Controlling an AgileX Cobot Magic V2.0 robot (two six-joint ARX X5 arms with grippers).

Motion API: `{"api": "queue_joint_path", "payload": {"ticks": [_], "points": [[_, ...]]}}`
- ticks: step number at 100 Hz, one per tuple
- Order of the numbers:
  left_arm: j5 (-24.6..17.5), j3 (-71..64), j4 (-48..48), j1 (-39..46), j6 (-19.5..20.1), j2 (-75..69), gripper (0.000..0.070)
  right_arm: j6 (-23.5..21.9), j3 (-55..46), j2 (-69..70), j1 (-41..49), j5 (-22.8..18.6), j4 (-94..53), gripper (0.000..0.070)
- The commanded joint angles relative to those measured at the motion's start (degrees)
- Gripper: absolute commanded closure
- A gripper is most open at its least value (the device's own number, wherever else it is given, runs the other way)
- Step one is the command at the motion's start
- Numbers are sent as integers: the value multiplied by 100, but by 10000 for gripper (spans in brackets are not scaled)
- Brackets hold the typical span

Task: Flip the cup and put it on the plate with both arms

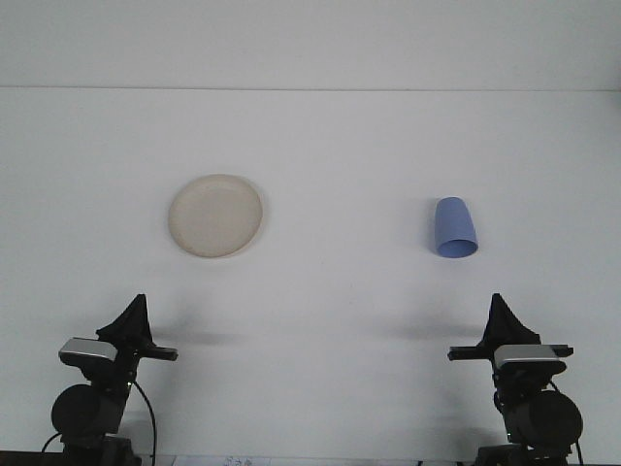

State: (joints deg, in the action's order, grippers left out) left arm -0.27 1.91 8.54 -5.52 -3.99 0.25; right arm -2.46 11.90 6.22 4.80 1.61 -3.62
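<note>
Two things lie on the white desk [320, 291] in the front view, set well apart from each other. On the left is a round, shallow, cream-coloured plate [215, 216], lying flat with nothing on it. On the right is a light blue plastic cup [454, 227], which looks to rest on its side with its wider rim towards the camera and its narrower base pointing away; whether it is fully on its side or tipped cannot be settled from this angle. The cup touches neither the plate nor any arm.

Both arms sit low at the near edge of the desk, well short of the two things. The left gripper [134, 316] shows as a dark pointed shape rising above a grey camera block and a black round joint, roughly in line with the plate but nearer the camera. The right gripper [501, 315] shows as a matching dark point above its own grey block, roughly in line with the cup. Each gripper is seen edge-on, so I cannot tell how wide either stands; neither holds anything.
</note>
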Motion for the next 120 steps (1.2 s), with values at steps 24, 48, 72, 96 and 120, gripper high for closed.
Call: {"api": "queue_joint_path", "payload": {"ticks": [24,48,72,96,120], "points": [[-17,-109,57,-2,-13,-7,688,470,1958,2315,11,-28,-1147,700],[-17,-109,57,-2,-13,-7,688,304,2260,3407,-4,85,-389,484],[-17,-109,57,-2,-13,-7,688,131,1856,4109,-7,638,505,369],[-17,-109,57,-2,-13,-7,688,133,898,4809,-122,634,2138,369],[-17,-109,57,-2,-13,-7,688,247,662,5764,-573,295,3405,365]]}}
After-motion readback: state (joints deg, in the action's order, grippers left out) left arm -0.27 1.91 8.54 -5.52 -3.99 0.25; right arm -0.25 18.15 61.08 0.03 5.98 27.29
